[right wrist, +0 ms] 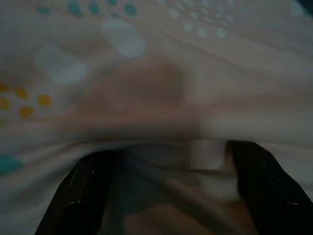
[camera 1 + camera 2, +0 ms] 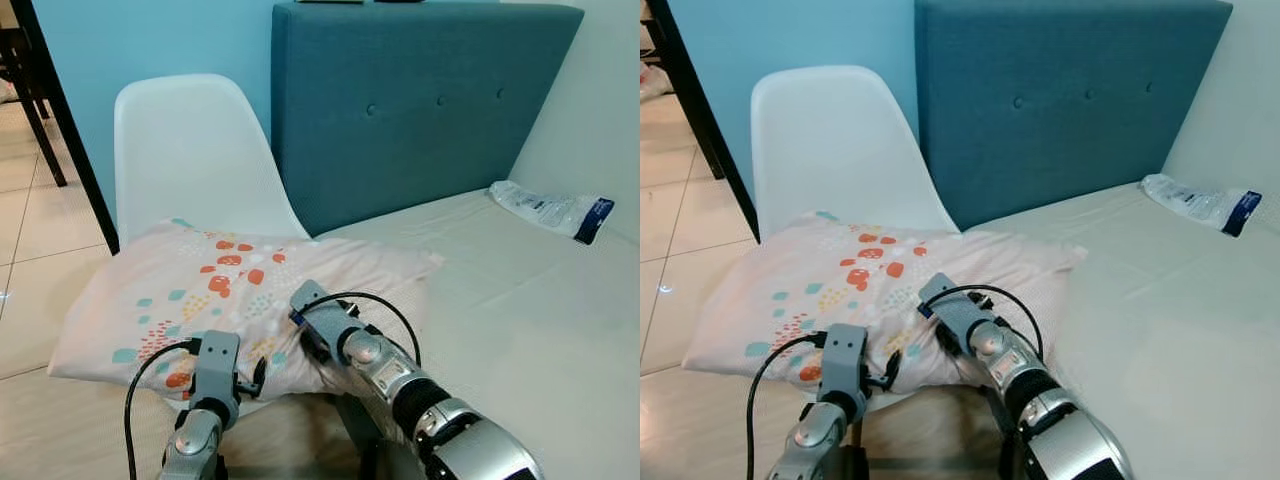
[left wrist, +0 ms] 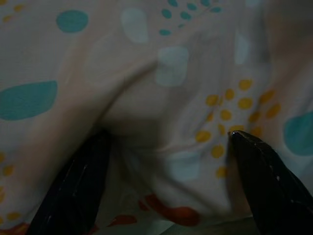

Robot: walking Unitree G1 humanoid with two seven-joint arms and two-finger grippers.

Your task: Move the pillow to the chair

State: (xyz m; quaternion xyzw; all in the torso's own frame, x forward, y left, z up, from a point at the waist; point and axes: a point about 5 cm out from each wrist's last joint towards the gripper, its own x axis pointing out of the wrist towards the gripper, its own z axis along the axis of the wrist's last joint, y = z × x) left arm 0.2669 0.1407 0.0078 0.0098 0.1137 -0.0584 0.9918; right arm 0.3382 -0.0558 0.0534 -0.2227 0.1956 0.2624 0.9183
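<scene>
Both silver arms reach forward from the bottom of the head views, wrists bent toward the pillow (image 2: 230, 290). Left gripper (image 3: 168, 161) sits at the pillow's near edge, low on the left; right gripper (image 1: 173, 171) meets the near edge further right, its black cable looping over the wrist. From the head views the fingers are partly hidden under the wrist housings and the cloth. The wrist views show them: the left gripper's two fingers (image 3: 73, 186) stand apart with a bulge of spotted fabric pressed between them, and the right gripper's fingers (image 1: 269, 186) likewise stand apart around a fold of the pillow's edge, blurred and dim. Whether either pair truly pinches the cloth I cannot tell.

The pillow, pale pink with teal, orange and yellow dots, lies across the seat of the white chair (image 2: 190, 150), its right end reaching over onto the bed (image 2: 520, 300). Behind stands a teal headboard (image 2: 420, 100). On the bed's far right corner lies a clear plastic packet (image 2: 550, 210), well apart from the pillow.
</scene>
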